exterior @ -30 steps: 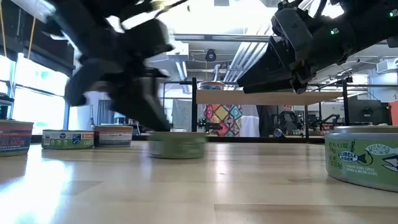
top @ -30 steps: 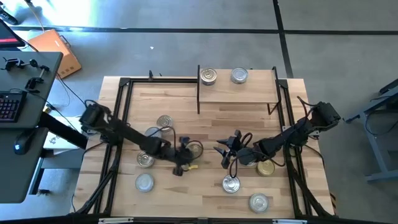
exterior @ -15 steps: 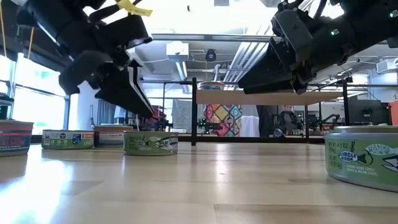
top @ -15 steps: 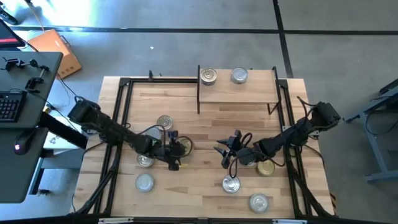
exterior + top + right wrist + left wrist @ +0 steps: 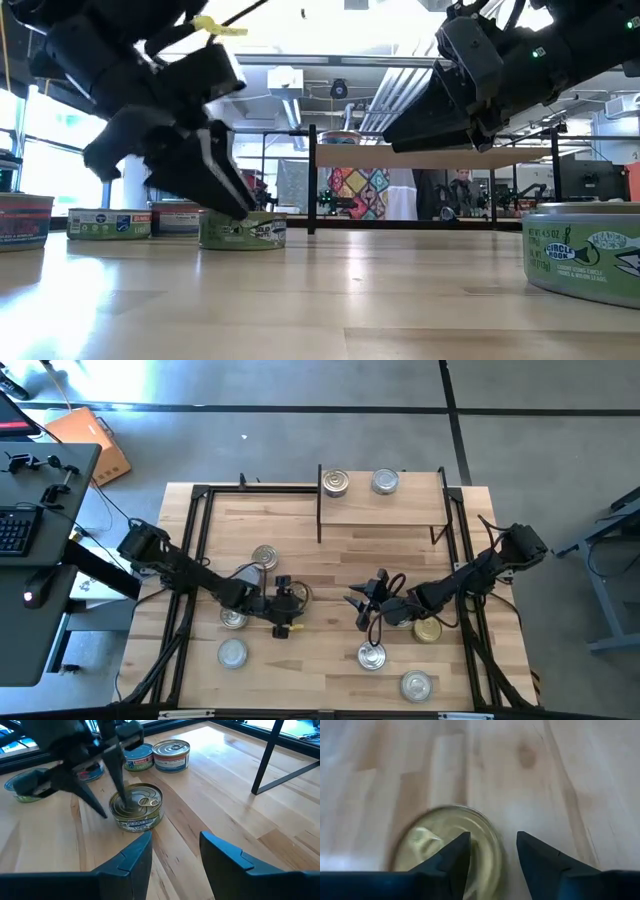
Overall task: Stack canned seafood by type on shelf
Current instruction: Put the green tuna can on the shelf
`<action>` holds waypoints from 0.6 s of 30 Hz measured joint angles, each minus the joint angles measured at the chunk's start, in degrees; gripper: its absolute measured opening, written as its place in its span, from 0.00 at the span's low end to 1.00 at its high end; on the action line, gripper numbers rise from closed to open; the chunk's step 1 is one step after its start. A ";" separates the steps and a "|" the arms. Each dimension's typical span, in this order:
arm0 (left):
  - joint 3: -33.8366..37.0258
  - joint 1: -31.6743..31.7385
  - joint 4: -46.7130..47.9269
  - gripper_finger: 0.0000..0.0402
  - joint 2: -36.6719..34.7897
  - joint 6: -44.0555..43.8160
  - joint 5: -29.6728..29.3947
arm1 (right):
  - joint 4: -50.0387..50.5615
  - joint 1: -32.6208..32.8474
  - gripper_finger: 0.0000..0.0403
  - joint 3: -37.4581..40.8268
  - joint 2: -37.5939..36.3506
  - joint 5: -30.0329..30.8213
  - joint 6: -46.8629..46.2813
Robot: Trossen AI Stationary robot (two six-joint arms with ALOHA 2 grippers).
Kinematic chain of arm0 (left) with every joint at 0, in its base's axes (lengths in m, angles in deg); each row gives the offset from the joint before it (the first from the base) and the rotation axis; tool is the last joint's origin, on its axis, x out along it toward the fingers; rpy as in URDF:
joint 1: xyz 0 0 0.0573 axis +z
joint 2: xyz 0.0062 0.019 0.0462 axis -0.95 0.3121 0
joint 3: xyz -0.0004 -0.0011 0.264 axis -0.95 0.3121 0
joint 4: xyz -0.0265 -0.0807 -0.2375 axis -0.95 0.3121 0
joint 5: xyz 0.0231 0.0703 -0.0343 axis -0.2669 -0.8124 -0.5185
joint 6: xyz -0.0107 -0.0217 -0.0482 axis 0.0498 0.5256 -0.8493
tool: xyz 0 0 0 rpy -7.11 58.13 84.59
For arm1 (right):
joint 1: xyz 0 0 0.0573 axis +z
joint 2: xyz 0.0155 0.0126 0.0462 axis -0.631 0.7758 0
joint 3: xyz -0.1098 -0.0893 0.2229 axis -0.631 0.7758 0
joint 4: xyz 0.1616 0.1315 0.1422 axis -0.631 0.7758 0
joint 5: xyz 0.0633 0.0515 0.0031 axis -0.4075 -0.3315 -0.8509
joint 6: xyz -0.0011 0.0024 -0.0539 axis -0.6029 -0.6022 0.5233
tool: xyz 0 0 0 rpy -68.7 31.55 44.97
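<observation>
Across the butcher-block table (image 5: 330, 560) seen from above, the left gripper (image 5: 287, 600) hangs over a gold-lidded tin (image 5: 299, 593) at mid-table, evidently lining up a grasp, while two silver tins (image 5: 335, 482) already sit on the small wooden shelf (image 5: 400, 510) at the far edge and the right gripper (image 5: 362, 600) waits nearby, part-open and empty. At table height, the left gripper's fingers (image 5: 215, 170) reach down to the green-labelled tin. Its wrist camera shows the fingers parted, one over the lid and one beside the tin, gripping nothing.
</observation>
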 joint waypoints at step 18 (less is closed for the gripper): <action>-0.25 -1.43 -8.04 0.01 3.69 11.29 0.80 | -6.62 8.51 0.39 -2.63 0.02 -8.46 28.89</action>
